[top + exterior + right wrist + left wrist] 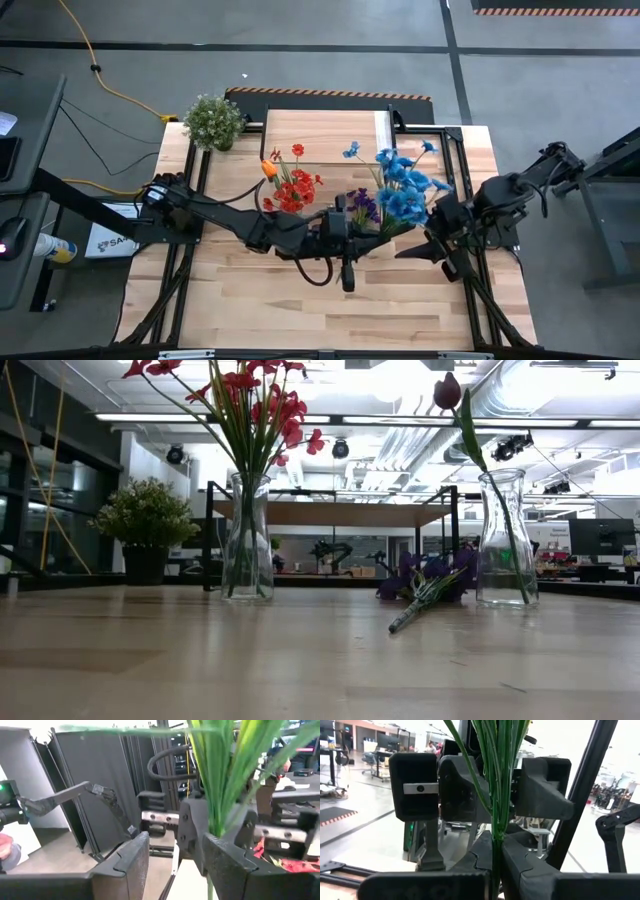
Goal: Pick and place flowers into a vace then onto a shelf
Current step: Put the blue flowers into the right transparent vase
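Flowers are being held aloft by the left arm above the surface (300,300). In the high view, the left gripper (340,228) is sitting at the frame's centre; in the left wrist view its jaws are pressing together on a bundle of green stems (499,795) running vertically through the frame's middle, so the bundle is hanging plumb, presumably for handing over to the right gripper. Which blooms top it cannot be told for certain. The right gripper (440,232), right of centre in the high view, is holding its partly open jaws around the same sheaf of green stems (225,780), not yet gripping it, probably that of the blue bunch (402,190) spreading just above it in the frame.

In the low view, a glass vase (248,540) left of centre is already carrying the red flowers (262,400), and a second vase (505,540) at the right is holding a dark red rosebud (447,390) whose stem is leaning against the rim. A purple bunch (430,582) is lying flat on the surface just left of that second vase, not yet picked.

The shelf (325,135) is standing at the upper middle of the high view, with the potted plant (213,122) at its left end; no vase is on it yet. Handing the held stems over to the right gripper appears to be the step in hand.
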Robot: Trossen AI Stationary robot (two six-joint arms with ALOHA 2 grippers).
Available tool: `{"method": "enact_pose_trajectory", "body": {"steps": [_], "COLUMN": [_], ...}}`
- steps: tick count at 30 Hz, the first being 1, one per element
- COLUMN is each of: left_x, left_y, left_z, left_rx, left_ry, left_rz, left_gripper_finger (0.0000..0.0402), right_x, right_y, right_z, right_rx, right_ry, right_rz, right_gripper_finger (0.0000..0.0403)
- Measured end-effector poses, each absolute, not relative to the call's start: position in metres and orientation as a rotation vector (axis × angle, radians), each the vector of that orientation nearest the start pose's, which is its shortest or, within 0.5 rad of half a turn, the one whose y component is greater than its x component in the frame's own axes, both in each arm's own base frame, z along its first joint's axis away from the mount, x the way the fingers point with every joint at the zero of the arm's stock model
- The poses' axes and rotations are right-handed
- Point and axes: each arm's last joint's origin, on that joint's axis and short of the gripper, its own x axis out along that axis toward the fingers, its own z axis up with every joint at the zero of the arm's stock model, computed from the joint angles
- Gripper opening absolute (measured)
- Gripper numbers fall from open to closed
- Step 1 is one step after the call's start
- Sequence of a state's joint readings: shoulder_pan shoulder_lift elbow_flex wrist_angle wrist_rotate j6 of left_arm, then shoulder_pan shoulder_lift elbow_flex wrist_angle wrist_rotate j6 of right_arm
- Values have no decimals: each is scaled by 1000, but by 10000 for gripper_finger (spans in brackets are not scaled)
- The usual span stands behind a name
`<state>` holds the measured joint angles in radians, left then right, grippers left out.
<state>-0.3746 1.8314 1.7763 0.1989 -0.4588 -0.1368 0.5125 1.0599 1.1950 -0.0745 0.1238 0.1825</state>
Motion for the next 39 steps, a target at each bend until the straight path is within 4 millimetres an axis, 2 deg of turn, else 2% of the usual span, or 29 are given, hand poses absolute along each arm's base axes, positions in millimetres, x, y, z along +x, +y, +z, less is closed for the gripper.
{"method": "enact_pose_trajectory", "body": {"steps": [14, 39], "left_x": [397, 397], "left_y": [-149, -149], "left_z": [428, 428], "left_rx": [-191, -222], "left_ry": [-184, -182], "left_rz": [58, 32], "left_gripper_finger": [45, 45], "right_x": [190, 194], "right_y": [102, 96], "right_z": [430, 439], "right_rx": [152, 160], "right_ry": [5, -86], "right_rz": [364, 402], "right_gripper_finger": [173, 179]}}
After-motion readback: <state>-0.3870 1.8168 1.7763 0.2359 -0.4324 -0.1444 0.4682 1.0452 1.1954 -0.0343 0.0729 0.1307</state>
